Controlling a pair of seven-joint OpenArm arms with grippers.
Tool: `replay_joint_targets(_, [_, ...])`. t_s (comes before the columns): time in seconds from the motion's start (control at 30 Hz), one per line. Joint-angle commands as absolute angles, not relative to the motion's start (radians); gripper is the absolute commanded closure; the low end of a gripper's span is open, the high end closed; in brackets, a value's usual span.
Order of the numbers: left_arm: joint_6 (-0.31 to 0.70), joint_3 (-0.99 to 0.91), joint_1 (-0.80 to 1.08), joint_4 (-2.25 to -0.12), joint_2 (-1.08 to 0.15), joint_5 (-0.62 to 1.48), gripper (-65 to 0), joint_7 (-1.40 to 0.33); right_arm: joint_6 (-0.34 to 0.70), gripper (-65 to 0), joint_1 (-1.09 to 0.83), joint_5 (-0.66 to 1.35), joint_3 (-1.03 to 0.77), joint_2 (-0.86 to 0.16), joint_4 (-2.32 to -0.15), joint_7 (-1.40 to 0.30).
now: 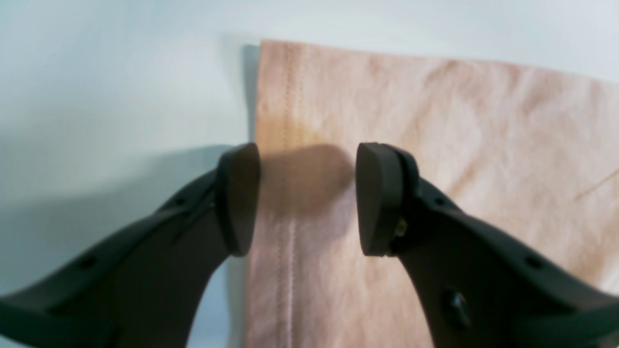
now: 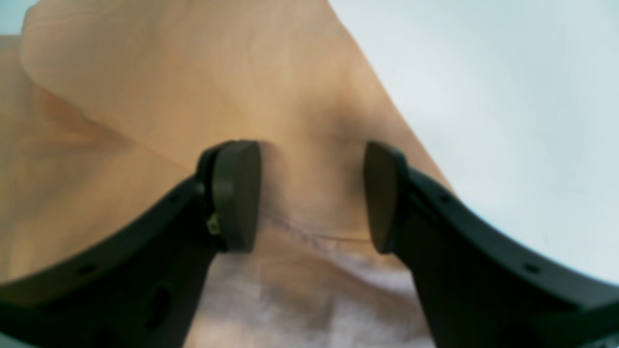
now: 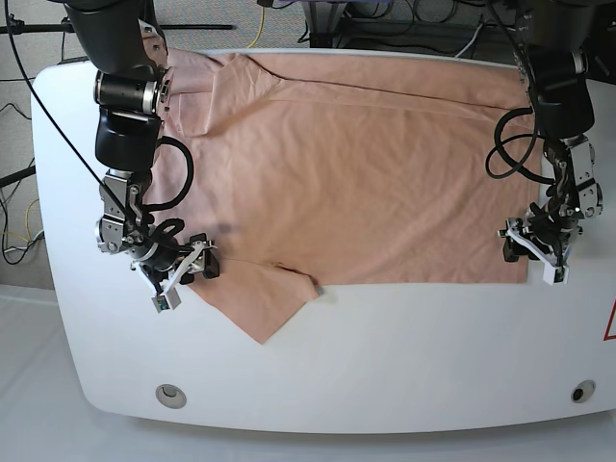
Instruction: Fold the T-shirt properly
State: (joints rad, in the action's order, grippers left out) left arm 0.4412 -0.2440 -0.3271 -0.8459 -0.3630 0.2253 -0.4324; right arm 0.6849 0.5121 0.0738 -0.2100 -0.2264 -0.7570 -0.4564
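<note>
1. T-shirt (image 3: 356, 164) lies spread flat on the white surface (image 3: 385, 366), long axis across it; it covers most of the far half, wrinkled but not folded yet.
2. One sleeve (image 3: 260, 303) pokes toward the near edge on the base view's left; the hemmed bottom edge (image 1: 290, 145) sits at that view's right.
3. Left tool (image 1: 308, 198) is down at the hem corner, jaws spread apart. One pad is just off the cloth edge, the other over the fabric, the stitched hem strip between them. Nothing gripped.
4. Right tool (image 2: 312, 195) is down at the sleeve/armpit area, jaws also apart, straddling a seam in the cloth. The wrist view is blurry, so whether the pads already touch the fabric can't be told; no pinch visible.
5. Step in hand, as I judge it: pre-grasp for the first fold. Both tools are placed along the near long edge, one at each end.
6. Next move calls for both tools to press down and close on the near edge, taking the cloth layers without the surface blocking the lower pad, then lift together and carry that edge toward the far side.
7. Risk: uneven lift would skew the fold, and the loose sleeve may drag or bunch under it.
</note>
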Motion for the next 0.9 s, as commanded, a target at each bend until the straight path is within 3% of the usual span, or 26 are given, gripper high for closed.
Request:
replay_joint_targets(0.0, [0.441, -0.246, -0.345, -0.858, -0.379, 0.231, -29.6, -0.425, 0.698, -33.0, 0.553, 0.081, -0.207, -0.232, -0.762, -0.447])
replay_joint_targets(0.87, [0.437, -0.249, -0.337, -0.876, -0.387, 0.229, -29.7, -0.416, 0.698, -32.6, 0.549, 0.078, -0.204, -0.226, -0.762, -0.468])
